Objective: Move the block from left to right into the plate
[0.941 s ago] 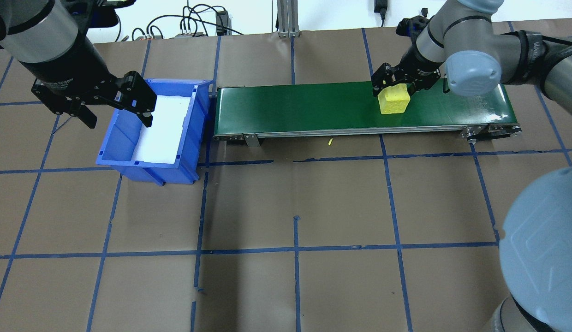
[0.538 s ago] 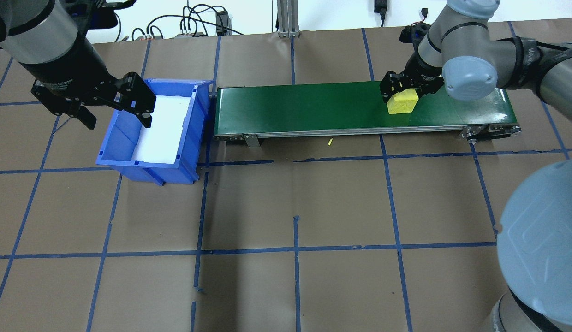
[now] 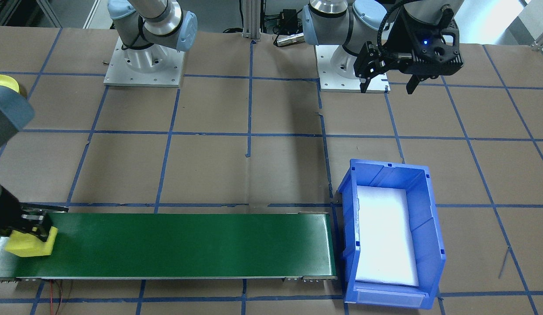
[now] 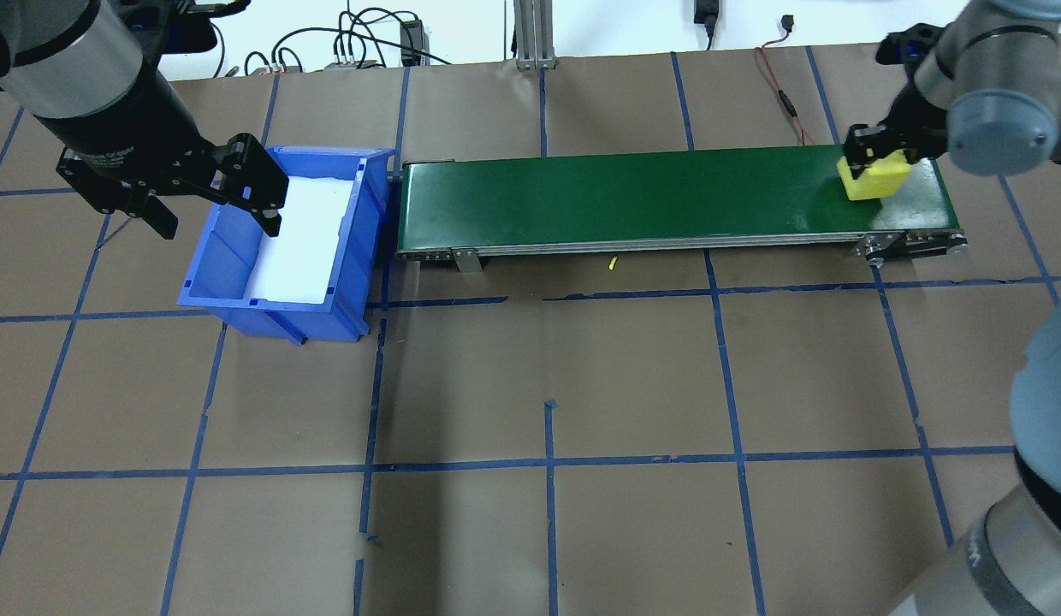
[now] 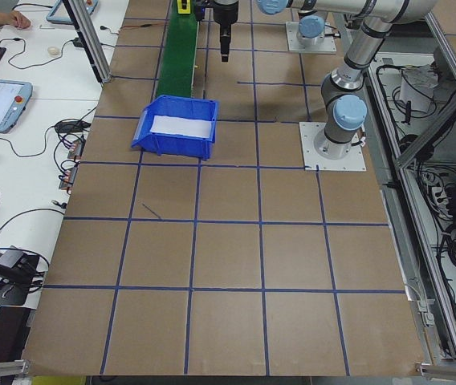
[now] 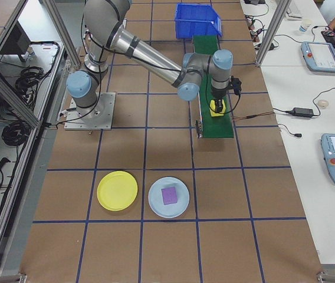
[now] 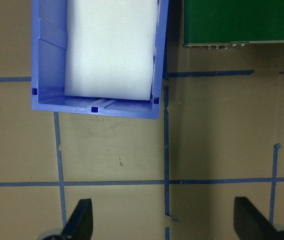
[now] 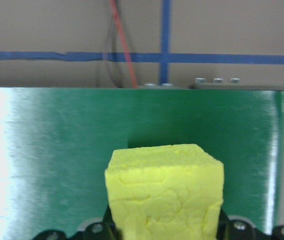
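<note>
overhead: behind robot, facing forward | front: opposite, steep | shared: conveyor, bin

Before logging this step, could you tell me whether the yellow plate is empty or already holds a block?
Empty. In the exterior right view the yellow plate shows bare, while the yellow block is still in the right claw over the green conveyor.

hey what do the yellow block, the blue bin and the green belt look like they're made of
Block: likely foam; its matte face is pitted and crumbly, with soft edges.
Bin: seems to be moulded plastic, smooth and slightly glossy, with ribbed walls; a white matte liner, maybe foam or paper, lies inside.
Belt: probably rubber or PVC, smooth with a sheen that reflects light, in a metal frame.
</note>
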`<state>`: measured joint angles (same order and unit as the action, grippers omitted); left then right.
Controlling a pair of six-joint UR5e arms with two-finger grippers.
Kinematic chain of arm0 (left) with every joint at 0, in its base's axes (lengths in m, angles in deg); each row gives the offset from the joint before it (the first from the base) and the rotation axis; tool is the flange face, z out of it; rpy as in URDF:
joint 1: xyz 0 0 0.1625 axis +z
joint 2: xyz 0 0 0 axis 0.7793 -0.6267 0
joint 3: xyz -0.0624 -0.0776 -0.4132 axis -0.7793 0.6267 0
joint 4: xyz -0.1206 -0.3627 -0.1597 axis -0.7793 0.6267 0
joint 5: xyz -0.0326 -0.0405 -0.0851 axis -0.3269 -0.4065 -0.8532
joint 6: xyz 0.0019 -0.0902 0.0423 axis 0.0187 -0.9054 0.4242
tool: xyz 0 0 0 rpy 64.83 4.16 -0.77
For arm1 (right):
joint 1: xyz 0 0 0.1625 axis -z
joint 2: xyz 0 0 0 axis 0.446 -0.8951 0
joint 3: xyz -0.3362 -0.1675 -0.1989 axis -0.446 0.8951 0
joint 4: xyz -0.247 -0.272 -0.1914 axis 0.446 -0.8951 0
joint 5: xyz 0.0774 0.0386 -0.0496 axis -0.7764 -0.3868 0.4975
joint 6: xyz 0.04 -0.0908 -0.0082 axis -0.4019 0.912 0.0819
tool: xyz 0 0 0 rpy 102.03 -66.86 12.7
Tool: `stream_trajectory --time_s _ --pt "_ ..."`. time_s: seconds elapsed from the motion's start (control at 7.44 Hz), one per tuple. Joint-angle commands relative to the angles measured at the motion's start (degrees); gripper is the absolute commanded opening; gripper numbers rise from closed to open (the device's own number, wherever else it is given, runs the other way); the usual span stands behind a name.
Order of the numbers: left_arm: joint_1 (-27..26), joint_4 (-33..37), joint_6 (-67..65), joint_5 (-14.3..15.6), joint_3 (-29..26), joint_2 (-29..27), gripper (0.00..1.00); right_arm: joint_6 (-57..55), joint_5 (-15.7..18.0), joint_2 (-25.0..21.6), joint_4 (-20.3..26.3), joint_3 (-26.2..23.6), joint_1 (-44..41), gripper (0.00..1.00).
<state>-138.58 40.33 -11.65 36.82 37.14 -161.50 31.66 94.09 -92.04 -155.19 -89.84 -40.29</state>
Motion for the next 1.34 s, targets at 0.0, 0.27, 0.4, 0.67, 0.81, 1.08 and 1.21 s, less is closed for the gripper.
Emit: stream_trajectory --time_s 0.0,0.27,0.4,0.67,0.81,1.08,1.21 --pt "0.0 0.0 0.0 0.0 0.0 0.1 1.00 12.1 2.2 -0.5 8.2 -0.5 16.4 0.46" --pt "0.0 -0.1 0.0 0.0 0.0 0.0 1.00 24.0 4.1 -3.7 16.2 -2.9 33.3 0.46" --pt "0.0 -0.1 0.0 0.0 0.0 0.1 1.00 31.3 4.6 -5.5 16.1 -6.2 40.7 0.46" --pt "0.0 -0.1 0.1 0.0 0.0 0.1 1.00 41.8 4.5 -5.7 16.1 -10.1 52.0 0.46" --pt "0.0 -0.1 0.1 0.0 0.1 0.1 1.00 44.4 4.5 -5.4 13.9 -11.5 53.7 0.46" --pt "0.1 -0.1 0.1 -0.1 0.1 0.1 1.00 44.5 3.9 -4.5 12.2 -13.8 55.9 0.55" --pt "0.1 -0.1 0.1 -0.1 0.2 0.1 1.00 44.5 3.5 -4.2 11.8 -14.0 55.9 0.66"
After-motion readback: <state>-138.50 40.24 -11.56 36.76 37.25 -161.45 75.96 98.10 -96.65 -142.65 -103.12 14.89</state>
